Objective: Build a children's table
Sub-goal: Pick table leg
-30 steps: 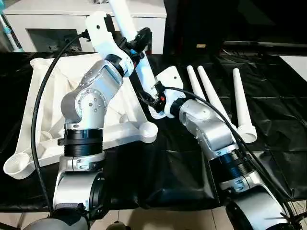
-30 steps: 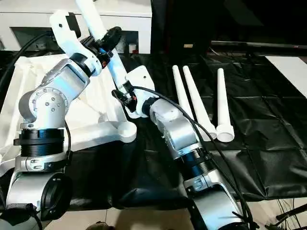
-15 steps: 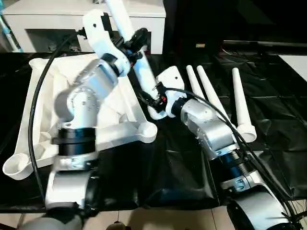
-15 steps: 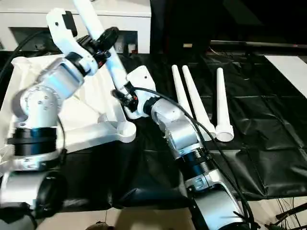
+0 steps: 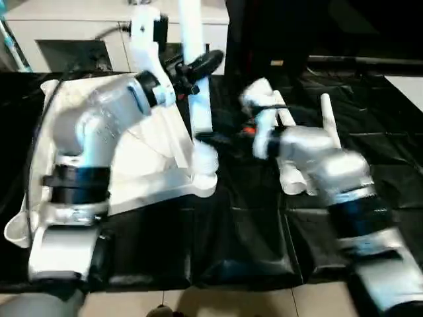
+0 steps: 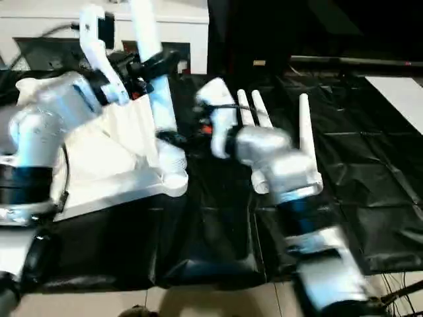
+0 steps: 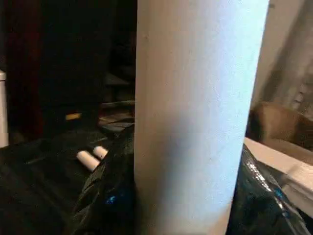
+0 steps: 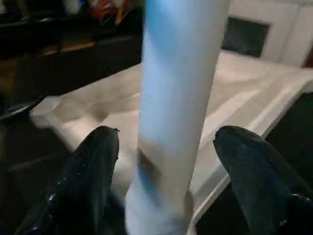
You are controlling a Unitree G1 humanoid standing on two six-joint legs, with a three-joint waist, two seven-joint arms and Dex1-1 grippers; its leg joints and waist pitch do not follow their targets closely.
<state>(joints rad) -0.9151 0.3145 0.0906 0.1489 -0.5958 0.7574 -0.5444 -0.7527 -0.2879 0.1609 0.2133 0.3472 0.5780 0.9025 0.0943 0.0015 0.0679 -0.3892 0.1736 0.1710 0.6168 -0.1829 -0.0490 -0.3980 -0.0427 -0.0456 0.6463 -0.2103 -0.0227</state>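
Observation:
The children's table top [image 5: 155, 168] lies underside up on the black sheet at the left. One white leg [image 5: 199, 109] stands almost upright with its lower end at the near right corner socket [image 5: 206, 162]. My left gripper [image 5: 197, 66] is shut on this leg high up; the leg [image 7: 195, 112] sits between its black fingers [image 7: 105, 200]. My right gripper [image 8: 168, 132] is open, its fingers [image 8: 90, 181] standing apart on either side of the leg [image 8: 178, 98] near the socket without touching it. The right arm [image 5: 317, 165] is blurred with motion.
Loose white legs [image 5: 326, 117] lie on the black sheet [image 5: 231, 224] to the right, partly behind my right arm. A white cabinet [image 5: 66, 26] stands behind the table. The sheet's front edge runs just before my forearms.
The leg has swung from a lean to nearly upright in my left gripper. My right gripper has opened off the leg's lower part, and that arm has shifted only a little to the right.

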